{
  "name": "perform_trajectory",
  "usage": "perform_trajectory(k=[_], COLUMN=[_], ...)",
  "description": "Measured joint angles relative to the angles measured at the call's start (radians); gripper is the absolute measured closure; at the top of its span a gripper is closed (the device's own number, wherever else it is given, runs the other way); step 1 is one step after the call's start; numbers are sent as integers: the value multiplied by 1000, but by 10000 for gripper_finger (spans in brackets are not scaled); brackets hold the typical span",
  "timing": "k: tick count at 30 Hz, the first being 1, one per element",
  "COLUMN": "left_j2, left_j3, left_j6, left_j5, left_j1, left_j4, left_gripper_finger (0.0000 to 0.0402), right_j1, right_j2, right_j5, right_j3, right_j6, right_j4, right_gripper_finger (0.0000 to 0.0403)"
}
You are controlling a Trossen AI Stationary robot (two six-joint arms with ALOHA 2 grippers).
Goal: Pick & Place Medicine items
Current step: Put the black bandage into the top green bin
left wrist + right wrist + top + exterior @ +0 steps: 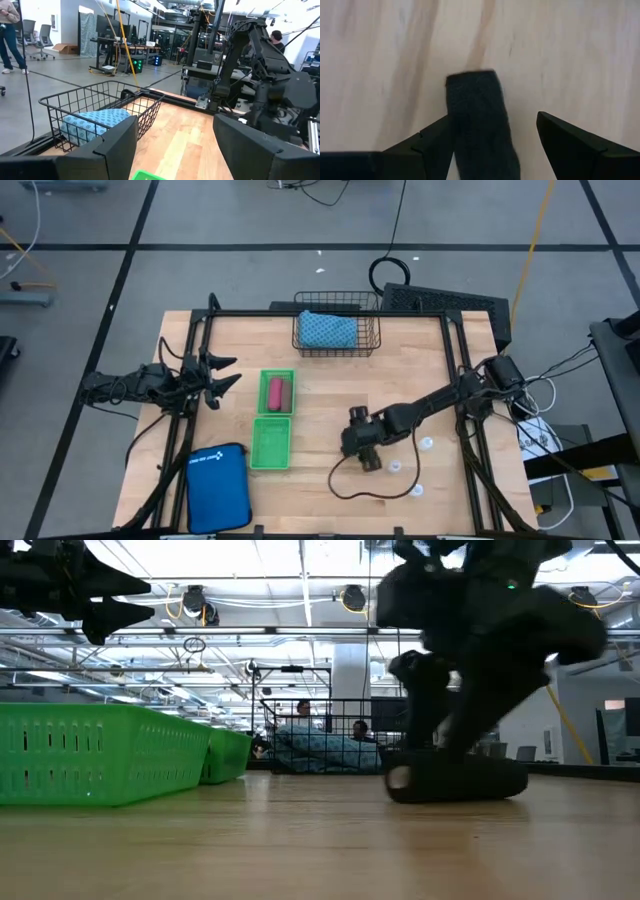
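A black oblong piece (477,120) lies flat on the wooden table (330,410), and in the low view the black piece (455,780) sits under my right gripper (470,730). My right gripper (494,120) is open, pointing down, with one finger on each side of the piece. A pink piece (275,391) and a brown piece (285,392) lie in the far green basket (264,376). Three tiny white bottles (427,444), (394,467), (415,490) stand on the table right of the gripper. My left gripper (225,375) waits open above the table's left edge. My right gripper has one finger (432,137) close against a long side of the black piece (457,125); I cannot tell whether it touches. The other finger (570,145) stands apart from the piece. The fingers come from above, and the piece lies flat on the table.
A second green basket (270,442) sits near the first one. A blue zip pouch (218,488) lies at the near left corner. A wire basket (337,330) with a blue bundle stands at the far edge. A black cable (350,485) loops from my right arm above the table near the bottles.
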Motion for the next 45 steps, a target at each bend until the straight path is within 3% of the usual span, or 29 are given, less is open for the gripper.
perform_trajectory(k=[9, 18, 24, 31, 36, 45], left_j2=[0, 0, 0, 0, 0, 0], left_j3=[0, 0, 0, 0, 0, 0], left_j6=[0, 0, 0, 0, 0, 0], left_j5=[0, 0, 0, 0, 0, 0], left_j1=[0, 0, 0, 0, 0, 0], left_j4=[0, 0, 0, 0, 0, 0], left_gripper_finger=[133, 133, 133, 133, 133, 133], right_j1=[3, 16, 15, 14, 13, 30], right_j2=[-136, -125, -125, -125, -127, -126], right_j5=[-17, -18, -96, -83, -12, -11], right_j3=[2, -14, -135, -267, -306, -310], right_j6=[-57, -81, -103, -124, -145, -139], right_j4=[-97, -248, -95, 140, 175, 242], right_gripper_finger=[140, 140, 140, 140, 142, 205])
